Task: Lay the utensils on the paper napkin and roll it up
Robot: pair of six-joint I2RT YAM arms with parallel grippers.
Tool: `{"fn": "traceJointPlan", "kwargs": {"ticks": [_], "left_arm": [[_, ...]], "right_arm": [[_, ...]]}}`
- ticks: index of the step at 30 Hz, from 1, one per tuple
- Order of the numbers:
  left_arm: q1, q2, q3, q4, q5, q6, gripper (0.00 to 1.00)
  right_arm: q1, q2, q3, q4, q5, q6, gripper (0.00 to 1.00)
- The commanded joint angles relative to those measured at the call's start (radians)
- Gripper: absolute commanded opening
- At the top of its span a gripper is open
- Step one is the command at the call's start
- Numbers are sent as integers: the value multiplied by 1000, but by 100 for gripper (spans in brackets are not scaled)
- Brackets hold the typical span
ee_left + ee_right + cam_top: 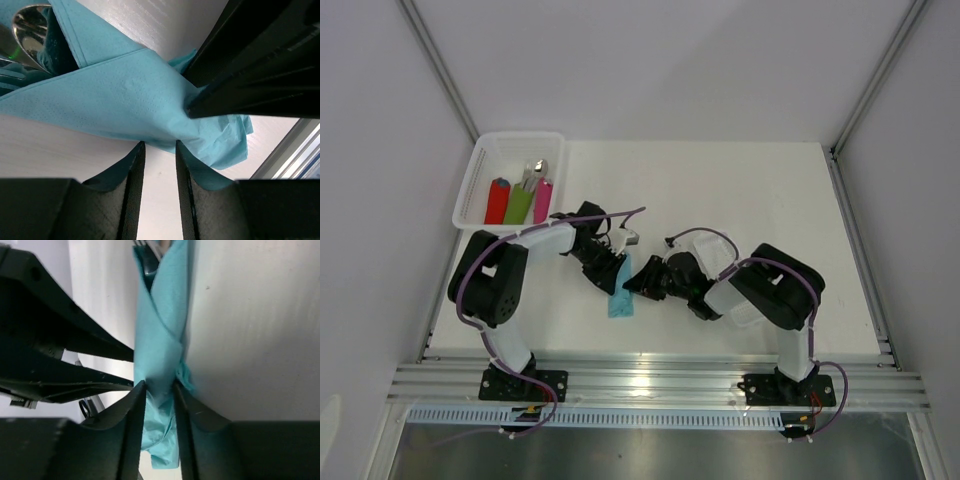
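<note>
A white plastic basket (470, 195) holding red, green and pink rolled napkins (520, 200) sits at the 10 o'clock corner of the white table (770, 200). The left gripper (159, 145) has its jaws a narrow slit apart, with bare table showing between them. Its tips meet the edge of the thin teal paper napkin (130, 100) and clamp nothing. The napkin lies loosely rolled near the table's middle, slightly toward 7 o'clock. The shiny silver metal utensils (30, 22) poke from its fold, at 10 o'clock in the left wrist view. The right gripper (156, 385) pinches the roll's crumpled end between its jaws.
</note>
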Motion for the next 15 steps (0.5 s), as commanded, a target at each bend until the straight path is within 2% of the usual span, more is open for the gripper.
{"fn": "traceJointPlan", "kwargs": {"ticks": [1, 6, 10, 15], "left_arm": [[13, 10, 19, 0, 38, -8, 34], [19, 2, 11, 8, 50, -5, 34], [25, -5, 5, 8, 63, 3, 36], [39, -47, -13, -4, 75, 29, 39]], "right_arm": [[18, 36, 1, -277, 64, -40, 31], [18, 29, 36, -326, 81, -49, 22], [16, 16, 39, -334, 87, -52, 9], [10, -59, 48, -421, 124, -110, 3]]}}
